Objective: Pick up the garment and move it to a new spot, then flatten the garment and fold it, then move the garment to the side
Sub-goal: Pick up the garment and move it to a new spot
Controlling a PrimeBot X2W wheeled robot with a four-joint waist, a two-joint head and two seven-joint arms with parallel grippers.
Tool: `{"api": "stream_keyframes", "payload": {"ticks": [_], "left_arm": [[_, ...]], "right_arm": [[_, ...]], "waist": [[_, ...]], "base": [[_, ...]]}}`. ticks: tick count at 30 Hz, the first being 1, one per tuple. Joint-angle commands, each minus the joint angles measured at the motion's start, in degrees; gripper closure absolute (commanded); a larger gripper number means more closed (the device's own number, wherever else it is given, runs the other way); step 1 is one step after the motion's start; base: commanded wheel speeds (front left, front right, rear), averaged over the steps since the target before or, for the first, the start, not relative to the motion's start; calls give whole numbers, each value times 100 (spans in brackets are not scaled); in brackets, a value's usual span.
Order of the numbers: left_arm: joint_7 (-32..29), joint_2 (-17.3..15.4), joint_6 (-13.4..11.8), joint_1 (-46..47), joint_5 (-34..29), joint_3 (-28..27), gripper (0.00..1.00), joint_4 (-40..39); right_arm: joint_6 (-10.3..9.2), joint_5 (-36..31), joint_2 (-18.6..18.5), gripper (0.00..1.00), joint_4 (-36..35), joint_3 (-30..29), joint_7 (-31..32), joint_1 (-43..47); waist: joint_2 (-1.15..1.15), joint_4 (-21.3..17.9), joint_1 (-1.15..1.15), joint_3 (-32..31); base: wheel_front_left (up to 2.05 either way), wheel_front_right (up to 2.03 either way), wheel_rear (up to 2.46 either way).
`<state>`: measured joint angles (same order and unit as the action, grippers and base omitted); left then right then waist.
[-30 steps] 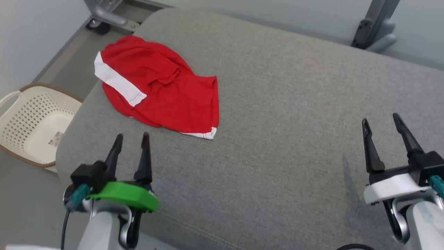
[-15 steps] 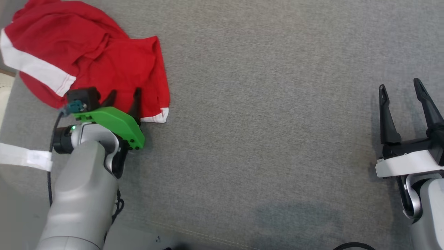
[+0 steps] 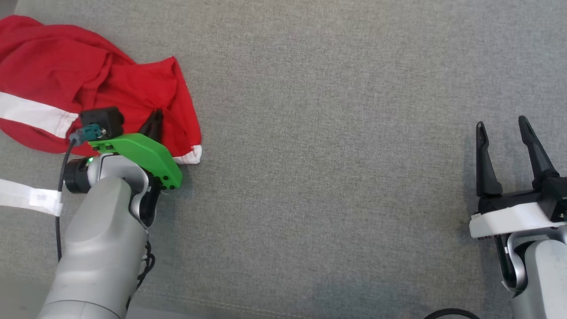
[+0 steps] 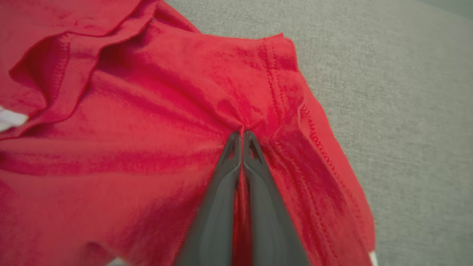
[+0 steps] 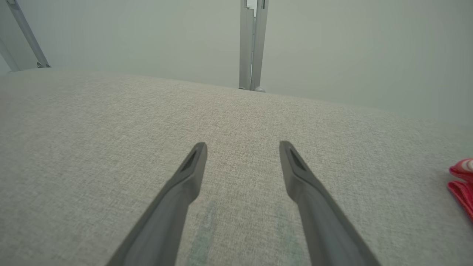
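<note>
Item: red garment with white trim, crumpled at the left of the desk, pinched by the left tool.
Left tool was clamped on a thin ridge of cloth near the stitched hem. Right tool stood apart and empty, well away from the garment. Risks: so small a pinch could slip free on lifting, or take one layer only and leave the rest trailing. Surface was grey woven fabric, padded. Room: pale wall, metal upright behind.
</note>
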<state>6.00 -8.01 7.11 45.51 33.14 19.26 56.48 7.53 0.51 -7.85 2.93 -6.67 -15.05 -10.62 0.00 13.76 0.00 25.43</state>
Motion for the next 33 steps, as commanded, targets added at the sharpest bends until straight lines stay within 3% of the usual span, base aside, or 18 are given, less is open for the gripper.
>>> {"api": "stream_keyframes", "payload": {"ticks": [1,5,11,17,18,23,29,33], "left_arm": [[34,118,59,-136,99,135,100,-114],[208,-17,40,-211,196,487,100,-766],[-163,-52,41,-581,432,1122,100,-2117],[-726,10,-14,-998,507,1526,100,-3463],[-977,53,-101,-1161,519,1676,100,-3960],[-1393,184,-339,-1395,570,1951,100,-4709],[-1672,435,-577,-1238,560,2458,100,-4695],[-1262,499,-758,-866,483,2656,100,-4182]], "right_arm": [[-8,54,33,0,33,14,-17,81],[-8,90,153,0,105,26,-17,208],[-8,160,340,0,157,22,-17,405],[-8,245,446,0,169,34,-17,447],[-8,279,462,0,182,42,-17,435],[-8,343,485,0,203,88,-16,388],[-8,593,491,0,288,190,-17,334],[-8,738,495,0,331,313,-17,268]], "waist": [[0,19,0,-279],[0,-61,0,-598],[0,-384,0,-1020],[0,-868,0,-1191],[0,-1125,0,-1225],[0,-1699,0,-1233],[0,-2505,0,-1140],[0,-2955,0,-1044]], "base": [[0,0,0],[0,0,0],[0,0,0],[0,0,0],[0,0,0],[0,0,0],[0,0,0],[0,0,0]]}}
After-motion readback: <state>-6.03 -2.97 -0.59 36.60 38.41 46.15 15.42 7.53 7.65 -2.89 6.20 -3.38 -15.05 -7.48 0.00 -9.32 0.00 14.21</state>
